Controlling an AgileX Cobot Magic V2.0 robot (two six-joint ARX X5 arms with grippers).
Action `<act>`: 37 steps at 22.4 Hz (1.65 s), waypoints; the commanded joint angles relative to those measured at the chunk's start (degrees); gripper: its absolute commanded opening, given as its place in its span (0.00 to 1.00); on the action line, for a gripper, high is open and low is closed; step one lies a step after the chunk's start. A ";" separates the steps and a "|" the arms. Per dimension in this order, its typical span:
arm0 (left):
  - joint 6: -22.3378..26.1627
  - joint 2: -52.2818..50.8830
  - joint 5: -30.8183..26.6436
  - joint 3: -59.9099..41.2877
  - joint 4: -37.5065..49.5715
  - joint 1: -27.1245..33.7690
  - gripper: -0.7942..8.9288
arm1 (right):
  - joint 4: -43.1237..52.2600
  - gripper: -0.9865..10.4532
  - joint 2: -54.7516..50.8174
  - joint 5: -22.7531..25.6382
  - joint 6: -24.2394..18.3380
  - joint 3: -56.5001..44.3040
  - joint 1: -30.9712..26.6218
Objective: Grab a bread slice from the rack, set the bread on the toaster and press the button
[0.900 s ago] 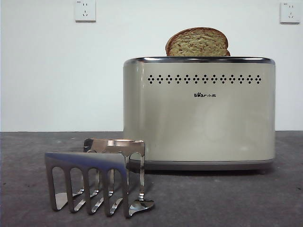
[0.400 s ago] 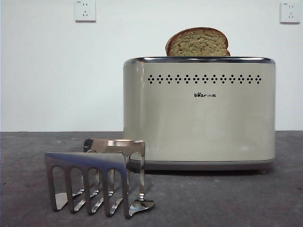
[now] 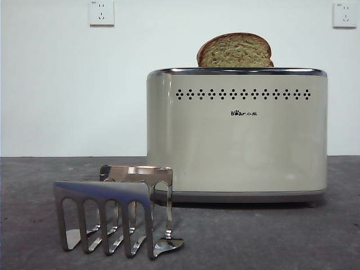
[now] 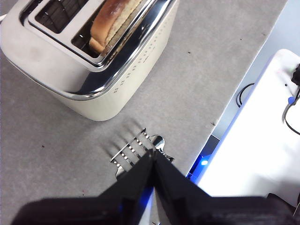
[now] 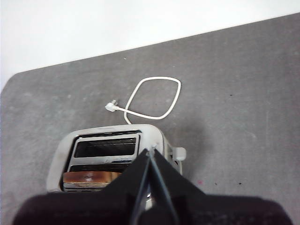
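The slice of bread (image 3: 234,50) stands upright in one slot of the cream toaster (image 3: 236,135), its rounded brown top sticking out above the chrome rim. From the wrists I see the bread (image 4: 112,21) (image 5: 89,177) in the slot nearer the rack. The shiny steel rack (image 3: 112,211) stands bare in front of the toaster's left end. My left gripper (image 4: 153,152) hangs shut high above the rack (image 4: 138,150). Over the toaster (image 5: 112,154), near its side lever (image 5: 179,153), hovers my right gripper (image 5: 151,151), also shut. Neither arm shows in the front view.
The toaster's white cord and plug (image 5: 150,98) lie looped on the grey table behind it. A white box with cables (image 4: 262,140) sits past the table's edge near the rack. Two wall sockets (image 3: 101,12) are on the white wall.
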 commanded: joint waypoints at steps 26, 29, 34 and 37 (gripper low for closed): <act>9.73 -41.05 -2.99 -53.09 60.70 41.97 0.08 | -0.26 0.09 16.31 15.63 -0.63 0.02 0.07; 6.99 -51.06 -2.38 -70.79 69.99 41.99 0.08 | -0.17 0.09 17.94 17.46 -0.66 0.02 0.07; 4.48 -66.03 -3.43 -86.88 70.88 42.01 0.08 | 0.02 0.09 19.32 18.38 -0.63 0.02 0.07; 0.37 -73.96 -6.69 -95.32 73.13 41.99 0.08 | 0.33 0.09 19.32 18.40 -0.63 0.02 0.07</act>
